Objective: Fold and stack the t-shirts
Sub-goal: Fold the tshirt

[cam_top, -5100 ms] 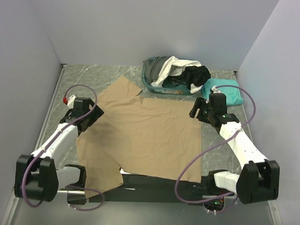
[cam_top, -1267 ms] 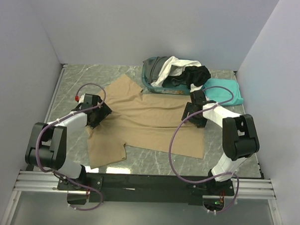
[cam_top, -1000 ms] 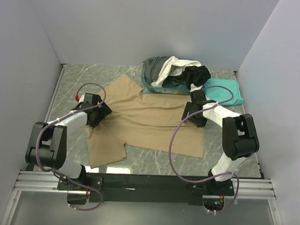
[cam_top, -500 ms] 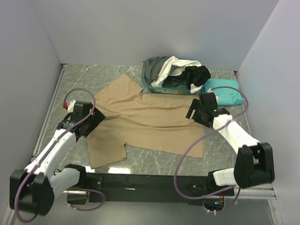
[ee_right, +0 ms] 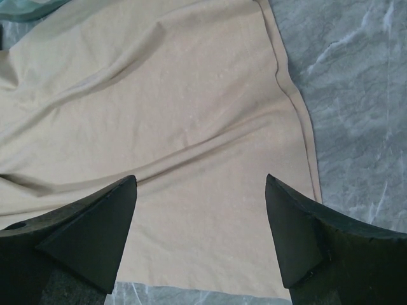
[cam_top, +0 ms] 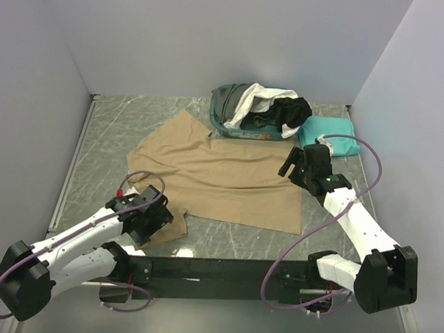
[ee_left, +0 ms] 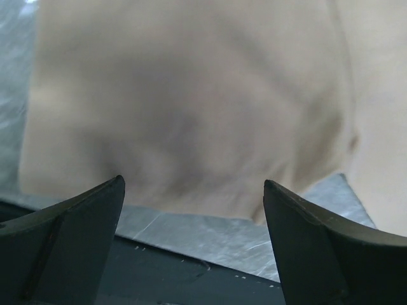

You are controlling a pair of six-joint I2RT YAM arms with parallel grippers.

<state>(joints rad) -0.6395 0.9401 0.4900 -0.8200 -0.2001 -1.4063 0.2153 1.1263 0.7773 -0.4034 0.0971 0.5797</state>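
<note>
Your left gripper (cam_top: 150, 218) has dropped back to the near edge over a sleeve of the tan t-shirt (cam_top: 222, 174), jaws apart (right gripper (cam_top: 296, 164) too), so sleeve-folding looks next.

Tan t-shirt (cam_top: 221, 181) spread flat, centre; teal t-shirt (cam_top: 334, 139) far right; white t-shirt (cam_top: 251, 98), black t-shirt (cam_top: 292, 110) crumpled.

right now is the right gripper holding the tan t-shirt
No, the right wrist view shows the right gripper open above the tan t-shirt, which lies flat with nothing pinched in it.
</note>
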